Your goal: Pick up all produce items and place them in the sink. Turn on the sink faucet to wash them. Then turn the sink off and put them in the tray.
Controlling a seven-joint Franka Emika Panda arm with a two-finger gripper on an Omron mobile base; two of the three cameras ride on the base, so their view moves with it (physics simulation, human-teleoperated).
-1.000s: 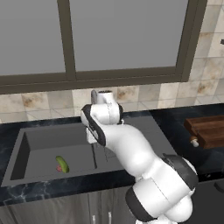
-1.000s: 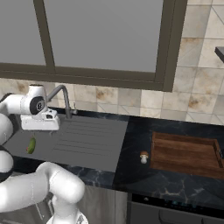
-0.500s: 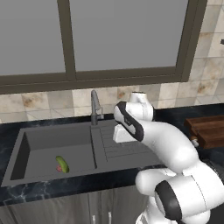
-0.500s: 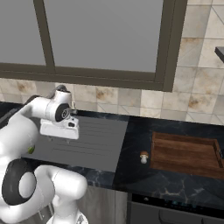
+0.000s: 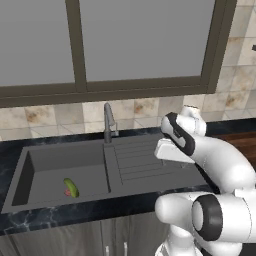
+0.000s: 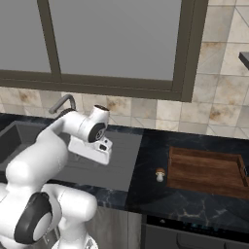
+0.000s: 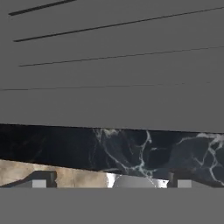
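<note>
In my left base view the small green oblong cucumber-like vegetable (image 5: 71, 188) lies on the floor of the dark grey matte rectangular sink basin (image 5: 55, 162), at lower left of the frame, with a small red mark just beside its left end; the slim grey metal faucet with its curved spout (image 5: 107, 121) stands at the basin's back rim, left of centre; the ridged drainboard (image 5: 137, 160) runs to the right of the basin, and the white arm's hand sits over its right part, at centre right of the frame.

In my right base view the small round tan-brown mushroom-like item (image 6: 160, 174) stands on the black marbled counter (image 6: 155, 194), right of centre, just beside the left rim of the brown wooden slatted tray (image 6: 206, 171), apart from it; the two-finger gripper (image 6: 103, 144) sits left of centre over the drainboard, well apart from that item.

In the hand view I see grey ridges across the upper frame and marbled black stone below; the finger tips (image 7: 42, 180) barely rise at the bottom edge, so I cannot tell whether the hand is released or clenched; I see nothing between them.
</note>
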